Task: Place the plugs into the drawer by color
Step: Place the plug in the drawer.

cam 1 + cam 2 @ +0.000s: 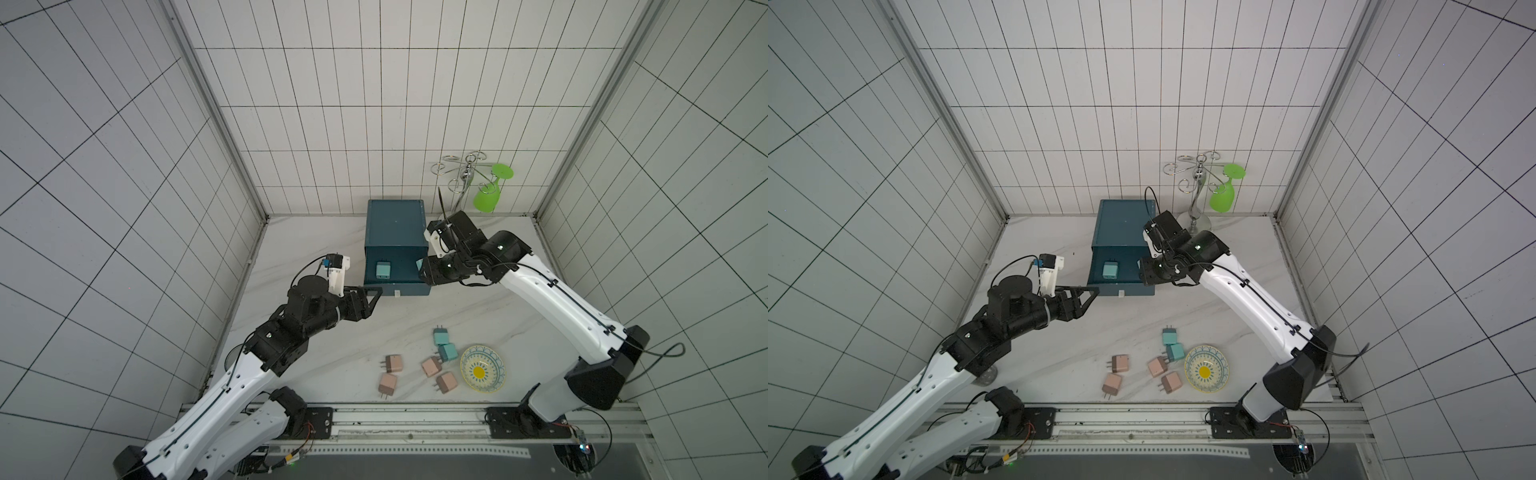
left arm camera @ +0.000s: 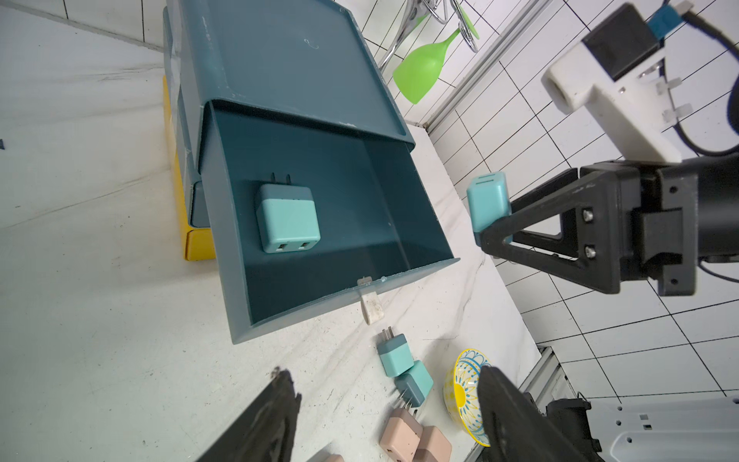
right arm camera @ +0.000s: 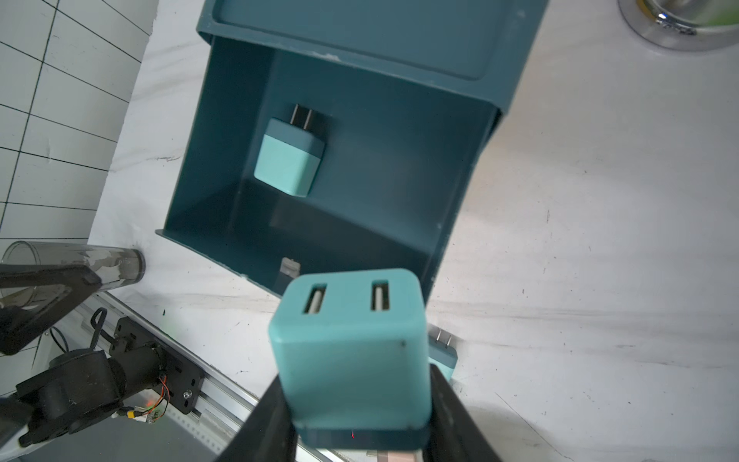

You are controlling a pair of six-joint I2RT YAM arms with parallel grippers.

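One blue-green plug [image 1: 382, 270] lies in the open drawer [image 1: 399, 289], in the middle of a top view. The right pincer [image 3: 356, 378] is squeezed tight on a second blue-green plug [image 3: 348, 320], just at the drawer's right edge, not dropped in yet. The left pincer [image 1: 372, 297] is wide open and holds nothing, by the drawer's lower left corner. Two blue-green plugs [image 1: 441, 336] and four pink plugs [image 1: 431, 366] sit on the table [image 1: 332, 332], lower middle. I think most of the job is left.
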